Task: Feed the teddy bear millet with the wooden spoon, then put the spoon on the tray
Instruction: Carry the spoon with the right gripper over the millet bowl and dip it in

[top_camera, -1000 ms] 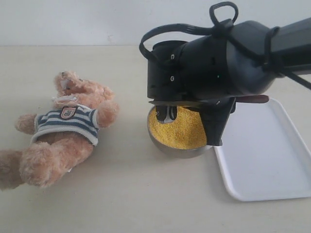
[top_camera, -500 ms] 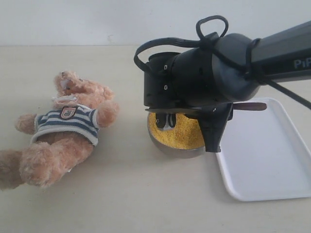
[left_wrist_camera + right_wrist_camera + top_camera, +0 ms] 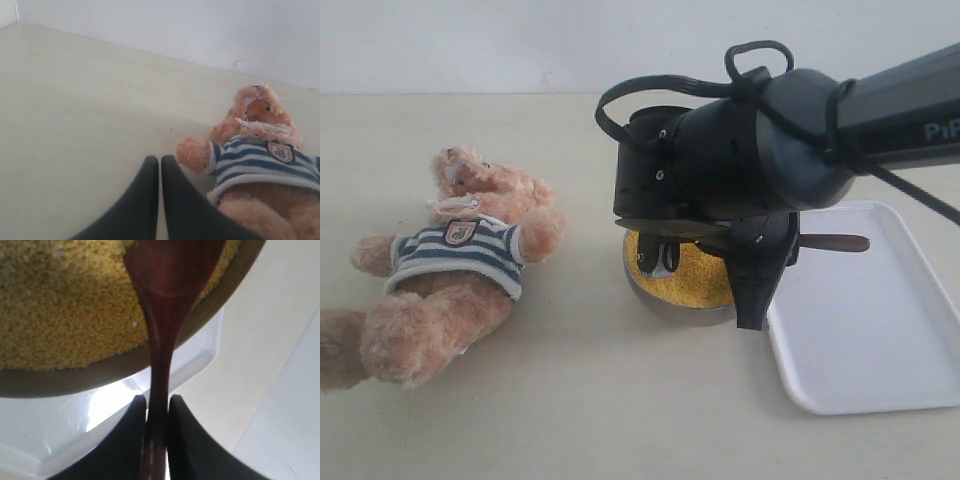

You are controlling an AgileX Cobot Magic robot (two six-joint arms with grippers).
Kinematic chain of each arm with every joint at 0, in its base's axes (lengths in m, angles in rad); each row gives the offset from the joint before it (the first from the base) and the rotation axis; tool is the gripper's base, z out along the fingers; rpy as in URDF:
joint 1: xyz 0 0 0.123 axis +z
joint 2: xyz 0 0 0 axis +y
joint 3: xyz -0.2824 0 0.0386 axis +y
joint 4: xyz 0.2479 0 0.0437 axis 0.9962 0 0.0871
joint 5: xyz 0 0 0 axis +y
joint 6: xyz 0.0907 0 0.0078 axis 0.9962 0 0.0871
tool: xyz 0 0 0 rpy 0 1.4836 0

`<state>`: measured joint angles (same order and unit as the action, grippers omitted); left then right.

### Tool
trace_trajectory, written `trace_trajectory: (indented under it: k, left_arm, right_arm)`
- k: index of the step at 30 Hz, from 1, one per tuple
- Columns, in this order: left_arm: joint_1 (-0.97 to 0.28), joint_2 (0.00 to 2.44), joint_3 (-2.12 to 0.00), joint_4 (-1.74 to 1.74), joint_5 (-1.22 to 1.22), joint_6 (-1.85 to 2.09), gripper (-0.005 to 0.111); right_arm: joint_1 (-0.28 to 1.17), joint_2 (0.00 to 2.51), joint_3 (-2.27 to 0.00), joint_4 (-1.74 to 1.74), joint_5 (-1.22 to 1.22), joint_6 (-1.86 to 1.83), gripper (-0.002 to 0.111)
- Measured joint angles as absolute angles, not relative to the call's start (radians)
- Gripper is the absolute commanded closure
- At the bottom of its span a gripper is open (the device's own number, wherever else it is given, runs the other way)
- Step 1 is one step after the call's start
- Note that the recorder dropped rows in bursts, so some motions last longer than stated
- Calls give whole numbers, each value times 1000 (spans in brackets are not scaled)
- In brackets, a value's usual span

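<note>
The teddy bear (image 3: 450, 265) in its striped shirt lies on its back at the left of the table; the left wrist view shows it too (image 3: 260, 155). My left gripper (image 3: 159, 159) is shut and empty, over bare table beside the bear's arm. My right gripper (image 3: 157, 399) is shut on the handle of the wooden spoon (image 3: 160, 340). The spoon's oval end reaches over the millet (image 3: 60, 305) in the metal bowl (image 3: 100, 372). From outside, the right arm covers much of the bowl (image 3: 670, 297), and the handle's end (image 3: 835, 242) sticks out over the tray (image 3: 870, 330).
The white tray lies right against the bowl, and its corner (image 3: 90, 415) shows under the bowl's rim. A pale wall (image 3: 470, 40) runs along the far edge of the table. Bare tabletop (image 3: 580, 400) spreads between the bear and the bowl.
The right arm has shifted a little left and come down over the bowl. The spoon's handle end has dropped lower above the tray. The bear and the left gripper have not moved.
</note>
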<state>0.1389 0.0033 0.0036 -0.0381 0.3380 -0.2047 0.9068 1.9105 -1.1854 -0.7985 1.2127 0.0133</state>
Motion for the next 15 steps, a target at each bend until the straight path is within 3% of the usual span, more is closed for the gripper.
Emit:
trace_trajectory:
  k: [15]
  left_arm:
    - [139, 3, 4, -38, 338, -205, 103]
  right_arm:
    - [907, 1910, -1309, -621, 1217, 6, 109]
